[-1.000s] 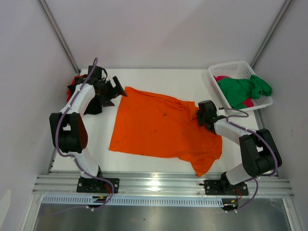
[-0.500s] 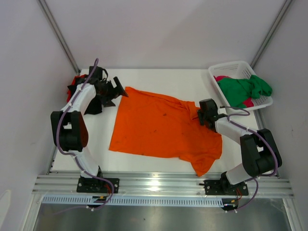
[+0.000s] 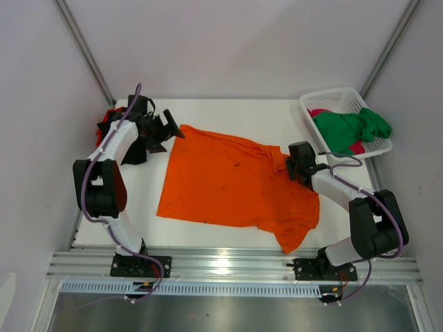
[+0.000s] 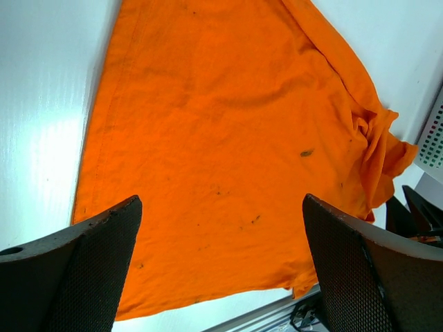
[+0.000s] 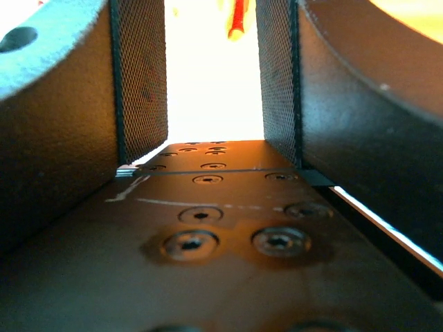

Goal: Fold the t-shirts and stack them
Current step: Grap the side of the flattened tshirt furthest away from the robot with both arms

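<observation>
An orange t-shirt (image 3: pixel 228 183) lies spread across the middle of the white table (image 3: pixel 235 114). My left gripper (image 3: pixel 168 137) hovers open at the shirt's far left corner. In the left wrist view its jaws (image 4: pixel 220 207) stand wide apart above the orange cloth (image 4: pixel 221 104), holding nothing. My right gripper (image 3: pixel 289 166) sits low at the shirt's right edge, by the bunched sleeve. In the right wrist view (image 5: pixel 211 41) its fingers stand apart with only bright glare between them. A green t-shirt (image 3: pixel 349 128) and a pink one (image 3: pixel 320 113) lie in the basket. Red cloth (image 3: pixel 109 116) shows behind the left arm.
The white lattice basket (image 3: pixel 332 95) stands at the far right corner, its edge also showing in the left wrist view (image 4: pixel 435 138). A dark cloth heap (image 3: pixel 135 153) lies under the left forearm. Walls enclose the table on three sides, and a metal rail (image 3: pixel 228 266) runs along the near edge.
My right gripper has shifted slightly to the right along the shirt's right edge. The left arm and the orange shirt have hardly moved.
</observation>
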You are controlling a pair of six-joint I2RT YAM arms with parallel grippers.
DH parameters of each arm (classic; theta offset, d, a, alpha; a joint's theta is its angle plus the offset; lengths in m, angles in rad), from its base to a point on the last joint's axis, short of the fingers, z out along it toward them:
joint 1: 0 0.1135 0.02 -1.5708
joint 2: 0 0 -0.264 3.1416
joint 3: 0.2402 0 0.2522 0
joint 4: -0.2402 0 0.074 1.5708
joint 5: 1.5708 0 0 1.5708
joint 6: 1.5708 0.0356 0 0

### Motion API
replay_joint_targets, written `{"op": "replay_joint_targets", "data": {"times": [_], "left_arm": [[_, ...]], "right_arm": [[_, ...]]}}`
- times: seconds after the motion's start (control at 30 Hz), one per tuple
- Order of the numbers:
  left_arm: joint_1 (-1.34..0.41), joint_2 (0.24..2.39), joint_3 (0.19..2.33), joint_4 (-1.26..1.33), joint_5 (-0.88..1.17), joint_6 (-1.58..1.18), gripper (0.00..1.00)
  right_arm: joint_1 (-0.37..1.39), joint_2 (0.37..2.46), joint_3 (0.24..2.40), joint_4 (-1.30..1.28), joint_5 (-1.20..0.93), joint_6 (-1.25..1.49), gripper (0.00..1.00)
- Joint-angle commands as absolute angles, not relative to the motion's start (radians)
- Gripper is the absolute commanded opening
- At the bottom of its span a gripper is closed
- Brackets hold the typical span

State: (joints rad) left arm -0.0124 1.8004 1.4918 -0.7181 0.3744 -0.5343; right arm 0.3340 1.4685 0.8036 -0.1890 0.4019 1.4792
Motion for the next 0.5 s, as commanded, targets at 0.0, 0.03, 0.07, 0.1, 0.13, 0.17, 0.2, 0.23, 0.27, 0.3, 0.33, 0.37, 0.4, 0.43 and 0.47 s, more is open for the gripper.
{"op": "replay_joint_targets", "data": {"times": [0.0, 0.03, 0.07, 0.1, 0.13, 0.17, 0.2, 0.23, 0.27, 0.3, 0.33, 0.37, 0.4, 0.43, 0.47], "left_arm": [[-0.009, 1.801, 1.482, -0.692, 0.400, -0.552, 0.99], [-0.009, 1.801, 1.485, -0.690, 0.402, -0.555, 1.00], [-0.011, 1.799, 1.480, -0.689, 0.403, -0.555, 1.00], [-0.009, 1.799, 1.480, -0.687, 0.402, -0.555, 1.00], [-0.011, 1.798, 1.479, -0.687, 0.402, -0.555, 1.00], [-0.011, 1.795, 1.479, -0.689, 0.400, -0.554, 1.00], [-0.009, 1.795, 1.482, -0.692, 0.399, -0.551, 0.99], [-0.011, 1.793, 1.483, -0.696, 0.391, -0.546, 0.99], [-0.011, 1.790, 1.482, -0.699, 0.390, -0.543, 1.00], [-0.011, 1.790, 1.486, -0.699, 0.387, -0.543, 1.00], [-0.009, 1.790, 1.485, -0.701, 0.385, -0.542, 1.00], [-0.009, 1.787, 1.483, -0.701, 0.385, -0.543, 1.00], [-0.011, 1.789, 1.483, -0.698, 0.388, -0.543, 1.00], [-0.011, 1.787, 1.482, -0.698, 0.390, -0.543, 0.99], [-0.009, 1.789, 1.482, -0.698, 0.390, -0.543, 1.00]], "right_arm": [[0.327, 1.436, 0.834, -0.204, 0.420, 1.457, 0.43], [0.328, 1.437, 0.836, -0.203, 0.420, 1.453, 0.43], [0.324, 1.439, 0.836, -0.201, 0.420, 1.451, 0.43], [0.322, 1.442, 0.836, -0.201, 0.414, 1.453, 0.43], [0.322, 1.445, 0.836, -0.199, 0.413, 1.456, 0.43], [0.319, 1.448, 0.836, -0.196, 0.413, 1.459, 0.42], [0.322, 1.451, 0.836, -0.195, 0.410, 1.462, 0.42], [0.321, 1.454, 0.835, -0.192, 0.410, 1.462, 0.41], [0.322, 1.457, 0.834, -0.187, 0.411, 1.460, 0.40], [0.321, 1.460, 0.834, -0.181, 0.410, 1.459, 0.37], [0.321, 1.460, 0.834, -0.176, 0.410, 1.456, 0.31], [0.322, 1.462, 0.836, -0.172, 0.410, 1.450, 0.27], [0.322, 1.466, 0.835, -0.167, 0.407, 1.448, 0.25], [0.321, 1.471, 0.836, -0.166, 0.402, 1.448, 0.24], [0.322, 1.476, 0.836, -0.166, 0.400, 1.451, 0.24]]}}
